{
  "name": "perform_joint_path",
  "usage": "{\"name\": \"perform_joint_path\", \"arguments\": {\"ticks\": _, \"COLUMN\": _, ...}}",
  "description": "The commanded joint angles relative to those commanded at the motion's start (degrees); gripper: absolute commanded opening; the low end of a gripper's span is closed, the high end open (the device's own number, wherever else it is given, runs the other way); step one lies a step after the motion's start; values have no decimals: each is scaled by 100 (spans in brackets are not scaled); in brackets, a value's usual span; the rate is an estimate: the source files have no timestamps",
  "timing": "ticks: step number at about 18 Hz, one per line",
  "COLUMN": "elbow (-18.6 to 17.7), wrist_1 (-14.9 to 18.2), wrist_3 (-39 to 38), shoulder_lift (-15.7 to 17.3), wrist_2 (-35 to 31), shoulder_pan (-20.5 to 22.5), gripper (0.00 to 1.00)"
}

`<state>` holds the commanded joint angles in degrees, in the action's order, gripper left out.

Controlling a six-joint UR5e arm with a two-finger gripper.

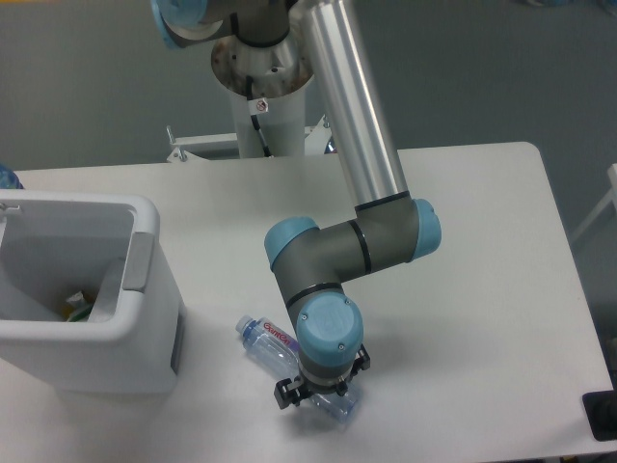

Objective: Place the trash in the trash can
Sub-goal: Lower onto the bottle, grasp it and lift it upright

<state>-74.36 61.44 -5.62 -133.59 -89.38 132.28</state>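
Nearest me, the tool (318, 394) is down over the bottle (289, 365), which lies on the table (482, 289) with its cap toward the bin; the wrist hides the fingers, so I cannot tell whether they have closed on it. To the left, the bin (96, 299) already holds something pale with green, likely the carton (82, 307). So I'd say one piece is in, and the bottle is left to lift and drop.

Bin at nine o'clock, bottle at six, arm over it.

We see the trash can (145, 318) at the table's (482, 289) nine o'clock edge, some trash (81, 307) inside. The bottle (280, 362) lies near six o'clock, just beside the can, its far end beneath the gripper (318, 394).
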Motion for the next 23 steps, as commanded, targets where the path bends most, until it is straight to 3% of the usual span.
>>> {"name": "perform_joint_path", "arguments": {"ticks": 4, "elbow": 61, "wrist_1": -17, "wrist_3": 35, "shoulder_lift": 18, "wrist_2": 35, "shoulder_pan": -79, "gripper": 66}}
{"name": "perform_joint_path", "arguments": {"ticks": 8, "elbow": 211, "wrist_1": -26, "wrist_3": 97, "shoulder_lift": 44, "wrist_2": 61, "shoulder_pan": -88, "gripper": 59}}
{"name": "perform_joint_path", "arguments": {"ticks": 13, "elbow": 220, "wrist_1": -474, "wrist_3": 184, "shoulder_lift": 184, "wrist_2": 79, "shoulder_pan": -97, "gripper": 48}}
{"name": "perform_joint_path", "arguments": {"ticks": 18, "elbow": 220, "wrist_1": -562, "wrist_3": 562, "shoulder_lift": 465, "wrist_2": 527, "shoulder_pan": -88, "gripper": 44}}
{"name": "perform_joint_path", "arguments": {"ticks": 23, "elbow": 229, "wrist_1": -913, "wrist_3": 729, "shoulder_lift": 869, "wrist_2": 1159, "shoulder_pan": 131, "gripper": 44}}
